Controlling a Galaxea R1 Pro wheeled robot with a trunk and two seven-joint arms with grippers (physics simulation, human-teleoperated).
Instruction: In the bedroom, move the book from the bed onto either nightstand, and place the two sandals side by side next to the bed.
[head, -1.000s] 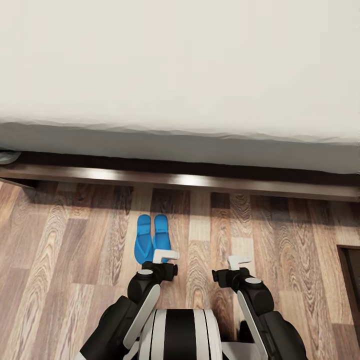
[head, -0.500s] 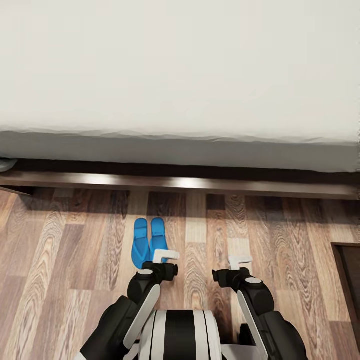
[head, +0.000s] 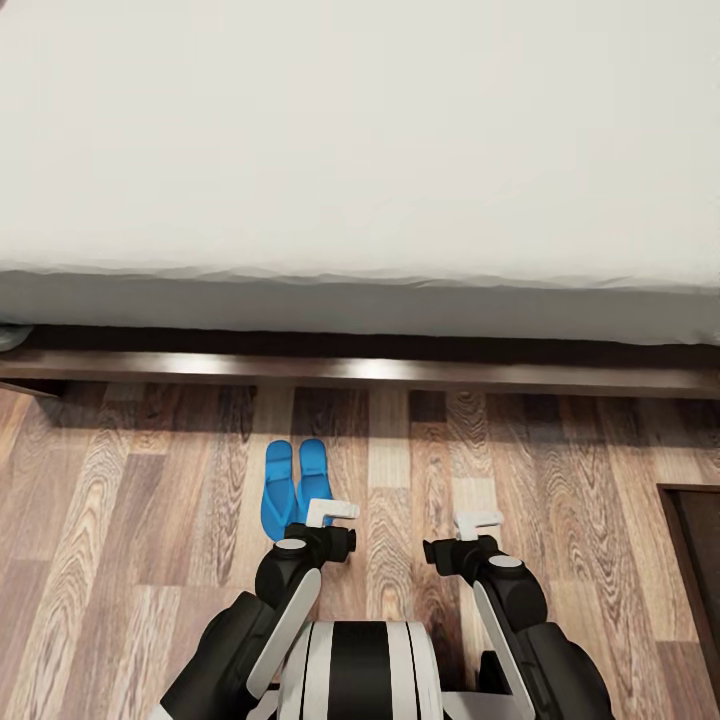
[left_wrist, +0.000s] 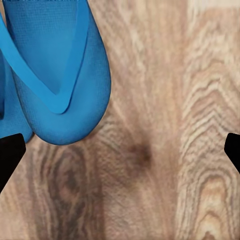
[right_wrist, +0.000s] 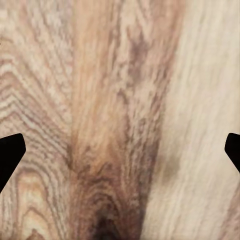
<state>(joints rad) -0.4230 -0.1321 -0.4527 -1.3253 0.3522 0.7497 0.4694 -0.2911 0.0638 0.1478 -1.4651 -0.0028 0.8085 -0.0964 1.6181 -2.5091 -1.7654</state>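
Wood-plank floor (head: 130, 520) in front of you, bed (head: 360, 150) w/ off-white mattress across the far side. Sandals (head: 292, 484) lie side by side on the floor, near the bed frame, toes away from it. Your left tool (head: 331, 512) hangs by their toes, released, nothing held. Right tool (head: 478, 523) over bare planks, also spread, empty.

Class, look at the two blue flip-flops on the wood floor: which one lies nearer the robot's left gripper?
The right-hand bright blue flip-flop of the pair: its toe end runs under the left gripper, while the other flip-flop lies beside it, further out.
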